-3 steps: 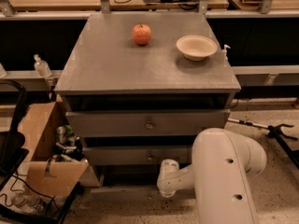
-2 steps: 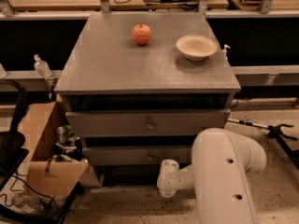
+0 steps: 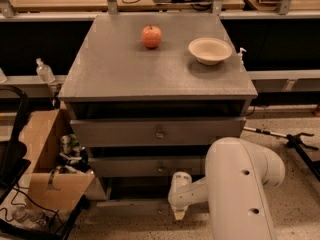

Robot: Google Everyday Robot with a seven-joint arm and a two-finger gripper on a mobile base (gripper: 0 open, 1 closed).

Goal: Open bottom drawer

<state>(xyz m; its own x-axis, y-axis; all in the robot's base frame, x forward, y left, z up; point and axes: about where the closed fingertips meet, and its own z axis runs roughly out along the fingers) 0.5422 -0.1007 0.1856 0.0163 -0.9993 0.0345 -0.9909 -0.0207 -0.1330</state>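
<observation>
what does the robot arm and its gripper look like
The arm is off-white: a thick, rounded shell with two small dark holes, narrowing to a slimmer rounded joint. The gripper, low in front of the grey cabinet, is the same white with a small tan tip. No cables or markings show.

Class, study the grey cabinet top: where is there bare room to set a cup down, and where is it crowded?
The cabinet top is bare along its front half and left side, bordered behind by the apple and bowl. The back right, around those two, is crowded. Low down, the gripper is near the floor, at the right end of the bottom drawer.
</observation>
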